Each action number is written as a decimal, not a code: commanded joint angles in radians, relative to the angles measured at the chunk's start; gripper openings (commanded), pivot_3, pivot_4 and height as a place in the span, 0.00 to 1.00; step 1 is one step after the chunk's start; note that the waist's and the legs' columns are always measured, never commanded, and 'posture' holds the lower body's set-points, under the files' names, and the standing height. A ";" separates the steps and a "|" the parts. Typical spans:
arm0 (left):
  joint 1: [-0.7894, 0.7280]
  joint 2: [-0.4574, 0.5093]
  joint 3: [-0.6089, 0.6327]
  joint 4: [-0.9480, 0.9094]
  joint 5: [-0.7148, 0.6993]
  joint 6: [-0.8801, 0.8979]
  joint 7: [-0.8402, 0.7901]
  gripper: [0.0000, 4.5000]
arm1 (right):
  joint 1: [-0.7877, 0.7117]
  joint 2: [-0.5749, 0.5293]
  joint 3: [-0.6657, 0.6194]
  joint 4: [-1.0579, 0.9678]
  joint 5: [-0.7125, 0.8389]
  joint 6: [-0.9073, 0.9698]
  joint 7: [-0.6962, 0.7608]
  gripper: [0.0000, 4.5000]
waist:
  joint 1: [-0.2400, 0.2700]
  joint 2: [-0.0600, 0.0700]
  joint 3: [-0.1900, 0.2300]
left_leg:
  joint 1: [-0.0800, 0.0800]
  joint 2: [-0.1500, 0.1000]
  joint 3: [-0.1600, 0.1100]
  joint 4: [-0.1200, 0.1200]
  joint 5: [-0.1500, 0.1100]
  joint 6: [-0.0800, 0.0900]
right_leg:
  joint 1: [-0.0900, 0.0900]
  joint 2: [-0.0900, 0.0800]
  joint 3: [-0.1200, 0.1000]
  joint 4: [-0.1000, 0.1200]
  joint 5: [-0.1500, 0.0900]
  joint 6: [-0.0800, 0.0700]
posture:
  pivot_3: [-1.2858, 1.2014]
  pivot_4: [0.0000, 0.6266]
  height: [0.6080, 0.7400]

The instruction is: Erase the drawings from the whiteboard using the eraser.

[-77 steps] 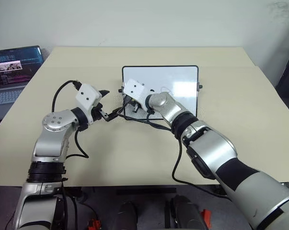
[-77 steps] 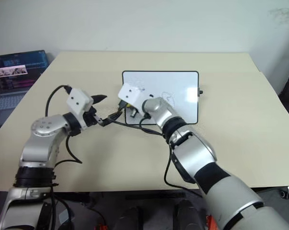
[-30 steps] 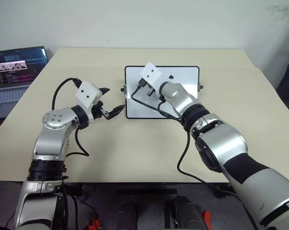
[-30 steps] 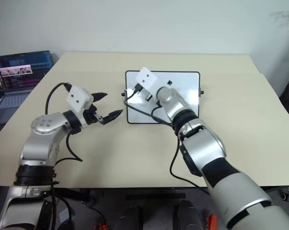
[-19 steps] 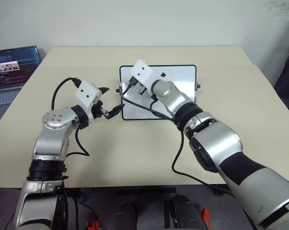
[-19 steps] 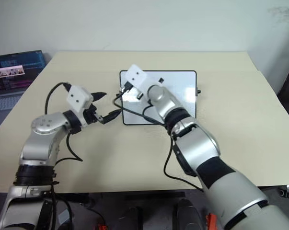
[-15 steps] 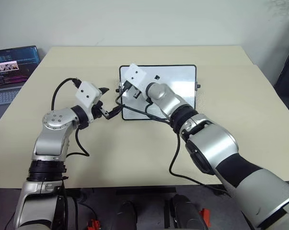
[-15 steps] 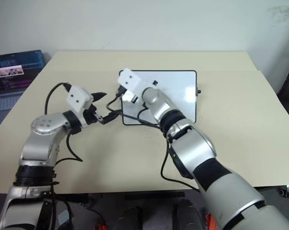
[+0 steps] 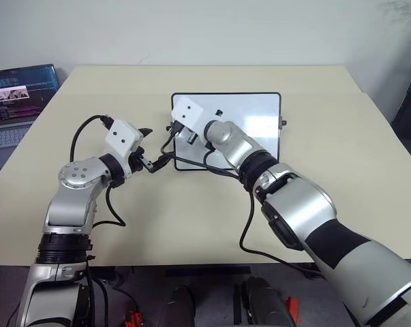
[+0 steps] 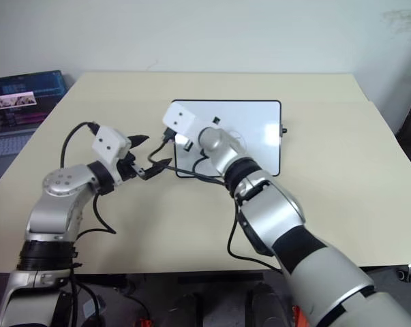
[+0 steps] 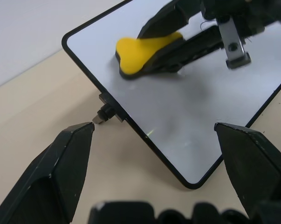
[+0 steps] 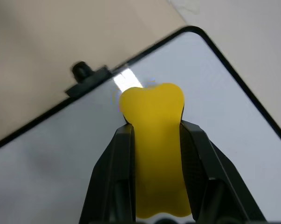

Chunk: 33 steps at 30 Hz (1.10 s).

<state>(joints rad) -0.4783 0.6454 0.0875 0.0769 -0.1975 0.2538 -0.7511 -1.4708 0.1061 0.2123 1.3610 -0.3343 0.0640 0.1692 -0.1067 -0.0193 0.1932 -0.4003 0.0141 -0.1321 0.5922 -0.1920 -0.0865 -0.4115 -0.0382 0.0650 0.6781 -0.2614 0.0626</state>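
Observation:
The whiteboard (image 9: 253, 122) lies flat on the beige table, and my right arm crosses its left half. My right gripper (image 12: 155, 128) is shut on the eraser (image 12: 154, 140), whose yellow top (image 11: 147, 49) shows between the black fingers. The eraser rests on the board near the left edge, close to the side knob (image 12: 82, 71). My left gripper (image 9: 154, 146) stands open beside the board's near left corner, with nothing between its fingers; one fingertip (image 11: 86, 128) is next to the knob (image 11: 103, 116). I cannot make out the drawings on the bare part of the board.
An open laptop (image 9: 18, 95) stands off the table's far left side. Black cables (image 9: 191, 163) hang from my right wrist over the board's near edge. A dark object (image 9: 409, 116) sits beyond the table's right edge.
My right gripper has moved the eraser a little near the board's left edge. The left gripper has kept its place and stays open.

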 commanded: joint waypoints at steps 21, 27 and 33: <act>-0.066 0.009 0.022 0.008 -0.031 -0.026 -0.030 1.00 | -0.082 -0.051 -0.107 -0.115 0.124 -0.014 0.279 0.22 | -0.005 0.000 0.001 | 0.000 0.000 -0.001 0.000 0.000 0.000 | 0.001 0.000 -0.001 0.001 0.000 0.000 | 0.52 0.24 1.00; -0.117 0.024 -0.014 -0.019 -0.044 0.003 -0.102 1.00 | 0.084 -0.184 -0.078 -0.364 0.139 0.062 0.464 0.22 | 0.006 -0.001 0.000 | 0.000 0.000 -0.001 0.000 0.000 0.000 | 0.002 0.000 -0.002 -0.001 0.000 0.001 | 0.52 0.24 1.00; -0.139 0.038 -0.040 -0.043 -0.048 0.037 -0.157 1.00 | 0.338 -0.377 -0.052 -0.783 0.132 0.238 0.589 0.22 | 0.017 0.000 0.001 | -0.001 0.000 -0.001 0.001 0.000 0.000 | 0.001 0.000 -0.001 -0.001 0.000 0.001 | 0.52 0.24 1.00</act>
<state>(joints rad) -0.5944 0.6638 0.0440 0.0749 -0.2353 0.2892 -0.8943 -1.1242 -0.2411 0.1648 0.7143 -0.2133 0.2620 0.7257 -0.0899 -0.0198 0.1940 -0.4013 0.0138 -0.1327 0.5927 -0.1920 -0.0868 -0.4105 -0.0386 0.0637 0.6771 -0.2618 0.0634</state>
